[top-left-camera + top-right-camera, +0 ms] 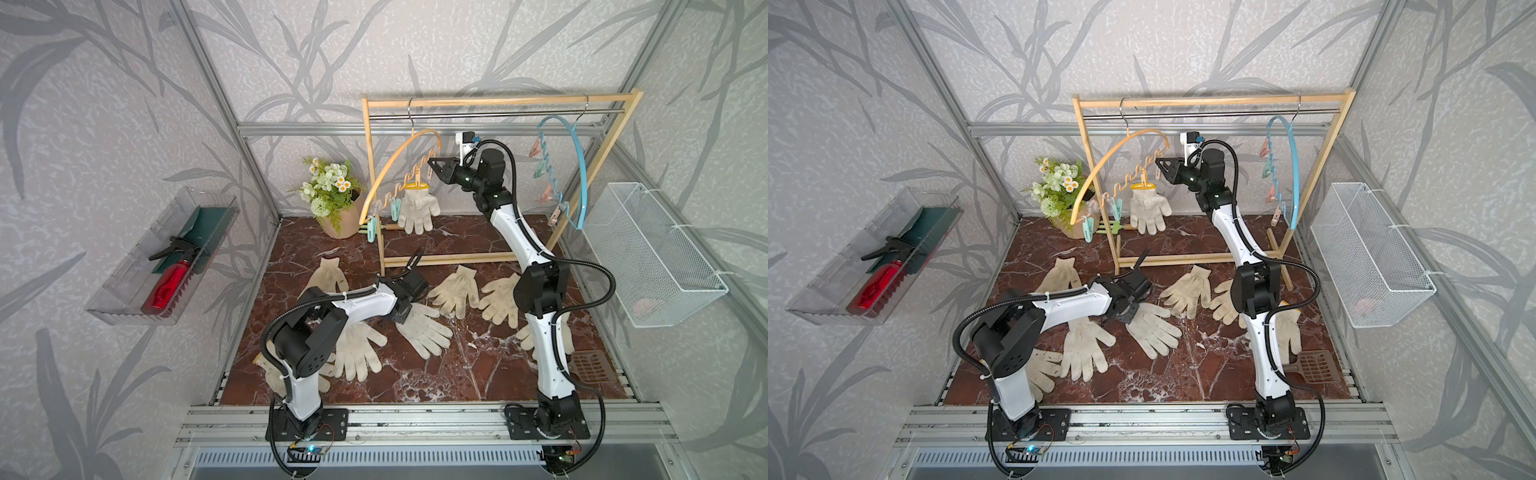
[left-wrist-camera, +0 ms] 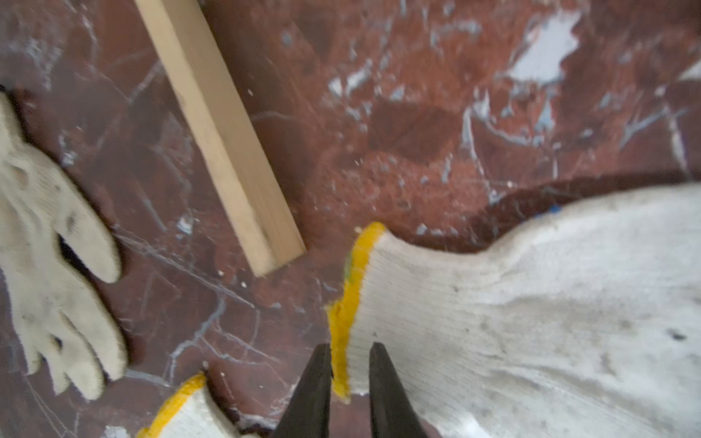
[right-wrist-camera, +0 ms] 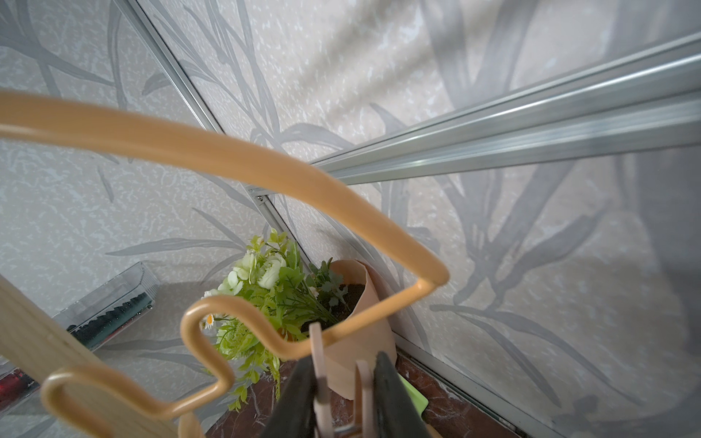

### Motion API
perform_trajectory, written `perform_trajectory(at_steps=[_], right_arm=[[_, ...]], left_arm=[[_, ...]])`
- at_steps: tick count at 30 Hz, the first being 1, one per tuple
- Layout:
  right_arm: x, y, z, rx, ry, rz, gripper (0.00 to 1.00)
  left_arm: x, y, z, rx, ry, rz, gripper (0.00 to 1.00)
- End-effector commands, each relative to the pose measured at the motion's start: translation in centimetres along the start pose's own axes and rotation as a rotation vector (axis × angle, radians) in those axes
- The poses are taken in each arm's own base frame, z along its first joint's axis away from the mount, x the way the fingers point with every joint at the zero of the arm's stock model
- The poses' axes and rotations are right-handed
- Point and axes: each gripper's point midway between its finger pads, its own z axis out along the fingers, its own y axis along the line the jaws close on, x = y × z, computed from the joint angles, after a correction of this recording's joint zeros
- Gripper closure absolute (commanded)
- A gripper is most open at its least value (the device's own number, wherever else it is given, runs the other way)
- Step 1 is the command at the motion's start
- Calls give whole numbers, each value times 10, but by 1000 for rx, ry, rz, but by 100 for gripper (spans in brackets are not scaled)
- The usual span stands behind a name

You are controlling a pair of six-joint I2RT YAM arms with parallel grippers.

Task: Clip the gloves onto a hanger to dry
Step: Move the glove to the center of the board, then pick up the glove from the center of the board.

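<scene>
Glove half hidden behind right arm

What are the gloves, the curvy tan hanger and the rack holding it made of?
The gloves: knitted, cotton-like yarn, matte, with visible ribbed stitches. The tan hanger: probably plastic or coated wire, smooth with an even, dull sheen. The rack: pale unfinished-looking wood with faint grain, carrying a shiny metal rail.
</scene>
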Motion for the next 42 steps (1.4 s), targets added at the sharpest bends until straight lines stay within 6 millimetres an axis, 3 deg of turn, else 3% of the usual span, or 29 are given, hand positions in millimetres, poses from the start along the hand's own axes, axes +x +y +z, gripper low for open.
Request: perform_trajectory(at_steps=[1, 5, 10, 13, 20, 32, 34, 39, 42], right_arm=[[-36, 27, -13, -31, -60, -51, 73], [-36, 28, -13, -32, -63, -50, 73], [-37, 30, -14, -41, -67, -49, 73], [-38, 30, -13, -47, -70, -45, 73], [-39, 30, -12, -52, -81, -37, 72], [-42, 32, -13, -53, -88, -43, 71], [-43, 33, -14, -56, -88, -44, 71], [-42, 33, -14, -53, -83, -43, 71], [-42, 34, -15, -53, -80, -44, 71]], left_arm=[[-17, -5, -30, 59, -47, -80, 77], [-17, -8, -44, 106, -21, -282, 69], [-10, 3, -55, 12, 104, -495, 67], [-15, -13, -56, 84, 135, -590, 67], [-13, -23, -34, 74, 191, -698, 67], [13, -35, 2, 11, 311, -636, 57], [18, -37, 9, 7, 323, -619, 63], [31, -40, 23, -3, 338, -538, 90], [38, -42, 27, 14, 333, -454, 100]])
